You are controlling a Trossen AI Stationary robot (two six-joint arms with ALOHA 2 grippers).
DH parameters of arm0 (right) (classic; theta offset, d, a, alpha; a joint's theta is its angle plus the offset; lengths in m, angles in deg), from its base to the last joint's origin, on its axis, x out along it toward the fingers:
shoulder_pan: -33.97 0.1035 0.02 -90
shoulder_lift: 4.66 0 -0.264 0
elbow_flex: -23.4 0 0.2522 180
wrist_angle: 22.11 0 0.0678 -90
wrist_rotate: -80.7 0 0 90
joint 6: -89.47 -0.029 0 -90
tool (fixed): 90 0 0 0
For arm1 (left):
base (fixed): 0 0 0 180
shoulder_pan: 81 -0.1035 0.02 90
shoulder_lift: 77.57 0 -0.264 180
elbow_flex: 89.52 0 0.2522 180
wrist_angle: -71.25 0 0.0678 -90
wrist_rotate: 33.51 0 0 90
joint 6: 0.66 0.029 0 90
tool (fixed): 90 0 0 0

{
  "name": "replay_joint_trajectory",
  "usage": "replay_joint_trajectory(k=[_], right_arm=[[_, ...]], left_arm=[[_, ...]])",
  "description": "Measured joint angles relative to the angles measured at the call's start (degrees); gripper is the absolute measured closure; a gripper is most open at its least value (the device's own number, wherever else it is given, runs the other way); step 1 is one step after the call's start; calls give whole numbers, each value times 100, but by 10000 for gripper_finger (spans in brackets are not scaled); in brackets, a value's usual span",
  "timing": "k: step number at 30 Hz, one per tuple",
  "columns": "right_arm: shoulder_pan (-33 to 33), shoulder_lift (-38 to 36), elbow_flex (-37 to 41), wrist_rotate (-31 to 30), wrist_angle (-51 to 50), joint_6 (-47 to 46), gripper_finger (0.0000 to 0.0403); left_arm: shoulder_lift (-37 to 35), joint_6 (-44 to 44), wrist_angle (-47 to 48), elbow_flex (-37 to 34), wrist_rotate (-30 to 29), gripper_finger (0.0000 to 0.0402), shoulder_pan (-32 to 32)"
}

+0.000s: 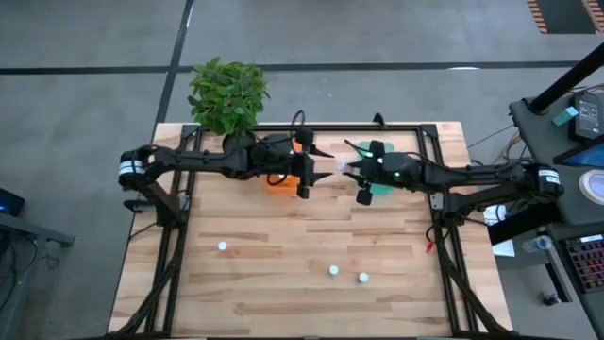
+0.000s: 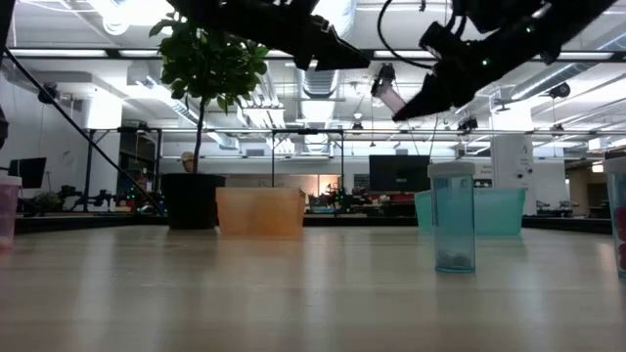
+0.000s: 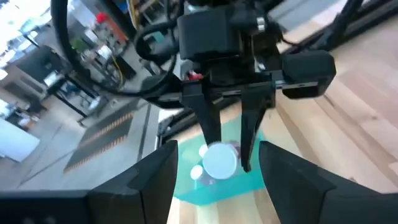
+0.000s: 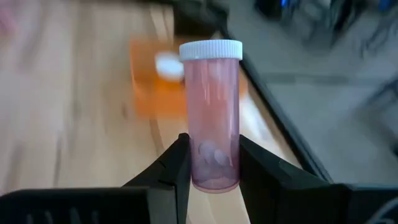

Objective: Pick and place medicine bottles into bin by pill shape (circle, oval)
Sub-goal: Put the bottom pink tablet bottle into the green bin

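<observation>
The right gripper (image 4: 211, 163) is up in the air above the small see-through teal plastic tub (image 1: 385, 185). Its jaws are closed on a pink see-through medicine bottle with a round white cap (image 4: 211, 112), with pills at its bottom. The left gripper (image 1: 307, 175) hangs above the small see-through orange plastic tub (image 1: 279, 181), and its jaws are open. 3 more small white-capped bottles (image 1: 334, 271) stand on the wooden counter (image 1: 283, 236), well apart from both tubs.
</observation>
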Motion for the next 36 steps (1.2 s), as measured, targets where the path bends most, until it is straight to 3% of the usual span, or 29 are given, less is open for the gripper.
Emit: replay_joint_trajectory(k=[6, 10, 24, 36], right_arm=[[2, -5, 723, 280, 2480, 58, 299], [2, 136, 833, 548, 3424, 64, 302], [2, 578, 495, 636, 3918, 266, 303], [2, 597, 466, 642, 4109, 184, 304]], left_arm=[[-268, -332, -1349, -602, 7, 195, 0], [-253, -629, -1714, -750, 29, 195, 0], [-92, -1663, -1926, -779, 383, 195, -48], [198, -1943, -2867, -772, 552, 196, -54]])
